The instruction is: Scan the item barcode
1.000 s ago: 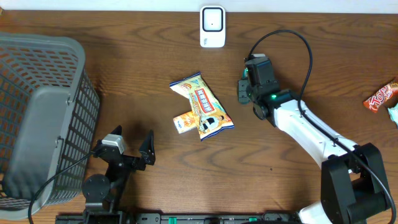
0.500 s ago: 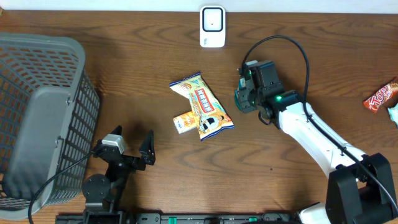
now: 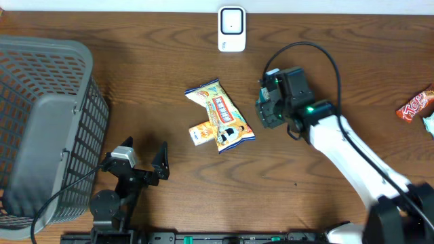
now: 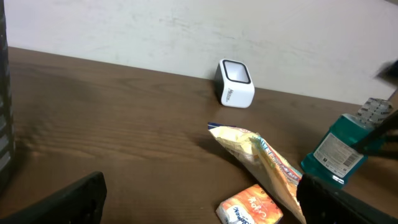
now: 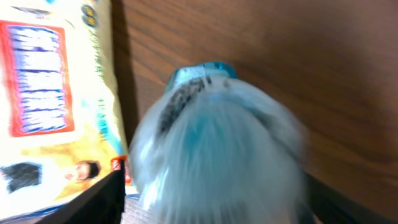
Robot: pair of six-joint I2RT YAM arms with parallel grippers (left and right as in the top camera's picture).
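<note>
Since the item [image 4: 339,152] sits between the fingers of my right pincer [image 3: 266,110], just beside the snack bag [image 3: 220,116] and well short of the scanner [image 3: 232,29], I should grip it squarely and turn its label to the scanner window. Jaws clamped or slack: cannot tell, wrist view smeared. Item: small teal pack, white printed label, pale ridged top, tilted

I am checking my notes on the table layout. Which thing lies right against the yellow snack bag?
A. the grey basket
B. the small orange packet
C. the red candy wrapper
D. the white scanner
B: in the overhead view the small orange packet lies against the lower left edge of the yellow snack bag.
</note>
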